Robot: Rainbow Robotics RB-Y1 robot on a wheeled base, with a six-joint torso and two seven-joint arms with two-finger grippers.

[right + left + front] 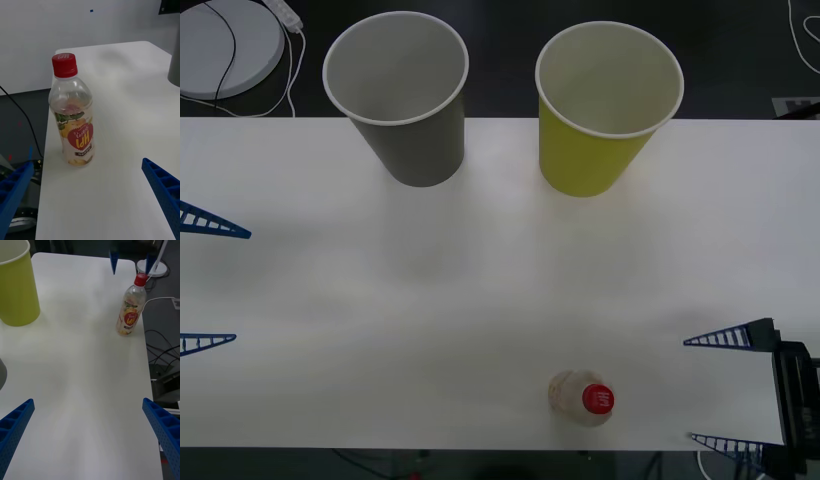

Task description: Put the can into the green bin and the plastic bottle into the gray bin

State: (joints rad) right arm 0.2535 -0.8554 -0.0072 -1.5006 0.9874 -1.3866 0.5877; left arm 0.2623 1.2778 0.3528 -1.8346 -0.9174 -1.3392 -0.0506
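Note:
The plastic bottle (583,397) (73,120) (130,307) stands upright near the table's front edge, clear with a red cap. My right gripper (692,390) is open just to its right at the same depth, its blue fingers (163,191) apart and not touching the bottle. My left gripper (205,282) is open at the table's left edge, far from the bottle. At the back stand the gray bin (395,95) on the left and the green bin (605,110) (17,288) on the right, both upright and showing white insides. The can is out of view.
The white table (480,290) has open room between the bins and the bottle. A round white disc (225,45) with a black cable lies off the table at the back left. Cables run over the floor (161,348) beside the table edge by the bottle.

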